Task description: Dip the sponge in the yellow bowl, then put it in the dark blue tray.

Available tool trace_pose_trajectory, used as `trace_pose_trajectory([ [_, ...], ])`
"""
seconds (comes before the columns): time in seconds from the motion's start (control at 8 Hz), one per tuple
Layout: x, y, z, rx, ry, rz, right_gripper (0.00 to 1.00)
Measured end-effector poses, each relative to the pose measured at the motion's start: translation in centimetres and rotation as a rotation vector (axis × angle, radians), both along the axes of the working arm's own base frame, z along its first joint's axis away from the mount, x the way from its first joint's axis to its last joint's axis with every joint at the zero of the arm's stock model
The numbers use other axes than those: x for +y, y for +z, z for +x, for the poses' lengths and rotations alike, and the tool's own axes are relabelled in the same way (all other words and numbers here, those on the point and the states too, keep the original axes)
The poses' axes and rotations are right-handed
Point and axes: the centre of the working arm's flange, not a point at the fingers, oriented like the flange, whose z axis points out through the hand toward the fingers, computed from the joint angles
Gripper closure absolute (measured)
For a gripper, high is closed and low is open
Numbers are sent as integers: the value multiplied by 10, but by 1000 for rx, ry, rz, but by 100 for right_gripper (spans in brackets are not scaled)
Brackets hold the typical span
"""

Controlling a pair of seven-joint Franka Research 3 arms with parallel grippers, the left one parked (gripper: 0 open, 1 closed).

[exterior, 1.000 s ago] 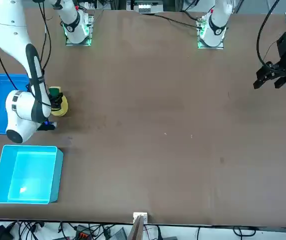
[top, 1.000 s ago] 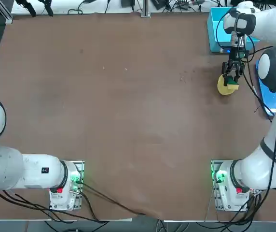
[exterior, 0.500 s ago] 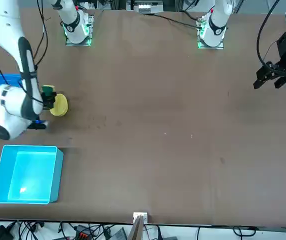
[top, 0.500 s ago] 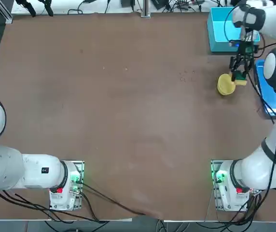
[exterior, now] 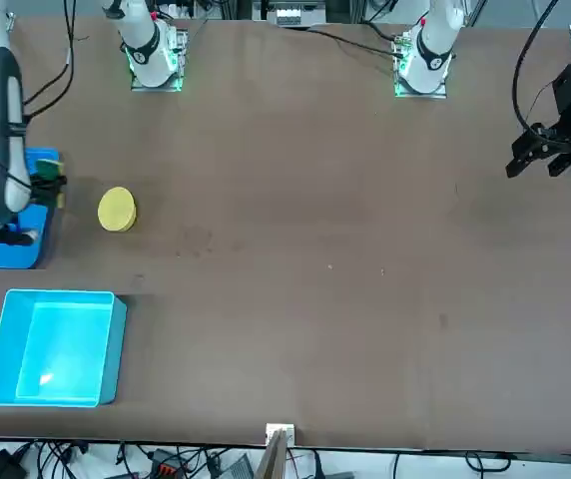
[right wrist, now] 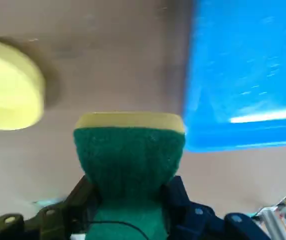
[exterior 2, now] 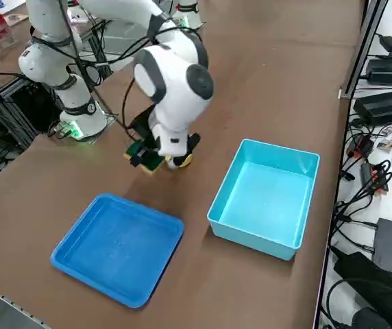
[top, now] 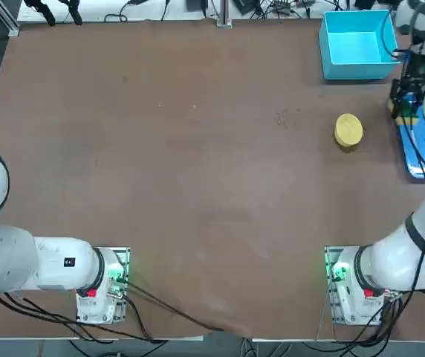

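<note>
Two containers and one small bowl spread over the brown table (top: pixel 198 163), taken here from largest down. Deepest and bulkiest, a light cyan bin (exterior 2: pixel 264 199), standing empty near the table's far right corner, no part of the job. Next to it, a narrow gap apart, the dark blue tray (exterior 2: pixel 117 247), shallow and empty, lying flat at the right edge with its floor open to receive a drop from above. Smaller, the yellow bowl (top: pixel 348 130), alone on the bare table to the left of the tray, nothing in it or over it, so the dip judged finished with. Above the gap between bowl and tray, the right gripper (right wrist: pixel 128 210), hanging from its white wrist and pointing down, jaws clamped on the sponge (right wrist: pixel 129 155). Smallest of all, that sponge, pinched across its sides, green scouring face toward the wrist camera and yellow layer at the far end, most of its length sticking out beyond the fingertips; held low in the jaws probably so that the free end could reach into the bowl. Carried clear of the table, just short of the tray's near rim in the wrist view, not yet over its floor.
</note>
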Motion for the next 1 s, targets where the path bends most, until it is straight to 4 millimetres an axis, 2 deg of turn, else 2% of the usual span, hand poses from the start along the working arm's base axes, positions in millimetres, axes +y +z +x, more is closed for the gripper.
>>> trace_pose_trajectory([
  [0.25,-74,-4,-18,-87,27,-4,31],
  [0.5,-132,-21,-35,-158,81,-19,30],
  [0.75,-169,-52,-47,-192,132,-33,30],
  [1.0,-181,-81,-51,-194,148,-50,30],
])
